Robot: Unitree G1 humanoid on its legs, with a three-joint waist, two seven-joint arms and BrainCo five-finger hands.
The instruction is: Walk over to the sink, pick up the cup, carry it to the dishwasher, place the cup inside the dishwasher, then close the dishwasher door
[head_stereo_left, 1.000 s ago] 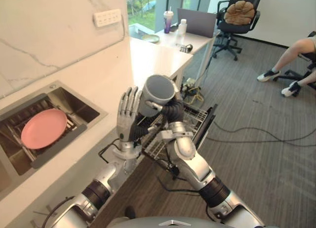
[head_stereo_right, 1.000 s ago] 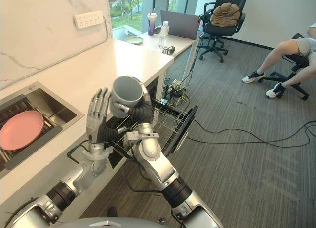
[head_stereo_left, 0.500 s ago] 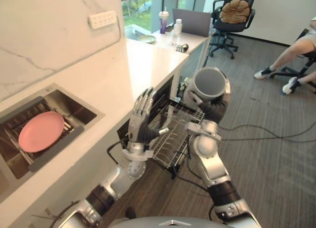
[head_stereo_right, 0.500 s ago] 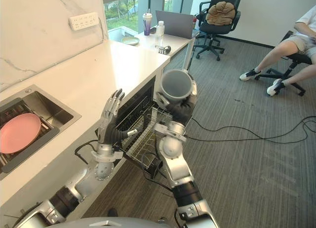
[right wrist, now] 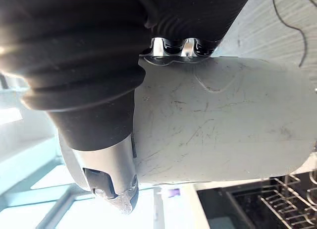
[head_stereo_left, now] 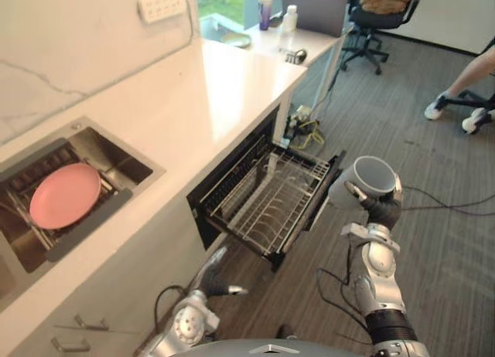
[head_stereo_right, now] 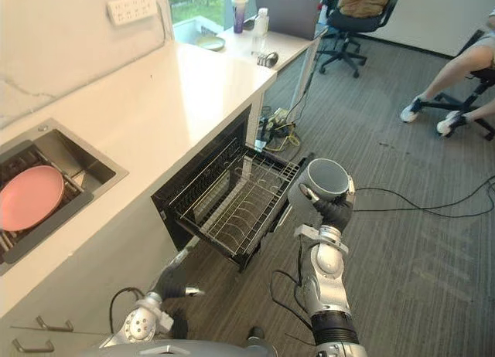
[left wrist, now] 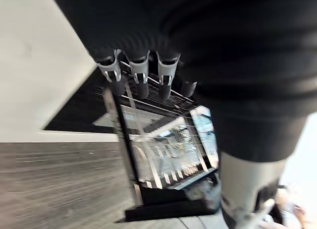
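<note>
My right hand (head_stereo_left: 380, 210) is shut on a grey cup (head_stereo_left: 370, 179), held upright with its mouth up, just past the right front corner of the dishwasher's pulled-out wire rack (head_stereo_left: 271, 202). In the right wrist view the cup (right wrist: 218, 125) lies against the palm with the thumb (right wrist: 109, 179) curled round it. The dishwasher stands open under the white counter (head_stereo_left: 193, 86), and its rack (head_stereo_right: 232, 206) holds nothing. My left hand (head_stereo_left: 213, 270) hangs low in front of the cabinet, below the rack, its fingers (left wrist: 141, 80) straight and holding nothing.
A sink (head_stereo_left: 139, 160) in the counter at the left holds a pink plate (head_stereo_left: 66, 195). Black cables (head_stereo_left: 445, 210) lie on the grey floor to the right. A desk with a laptop (head_stereo_left: 313, 9) and an office chair (head_stereo_left: 379, 13) stand behind. A person's legs (head_stereo_left: 464, 102) show at far right.
My right hand has carried the cup rightward and down, from above the rack to beside its front corner. My left hand has dropped from in front of the rack to below it. The camera has shifted.
</note>
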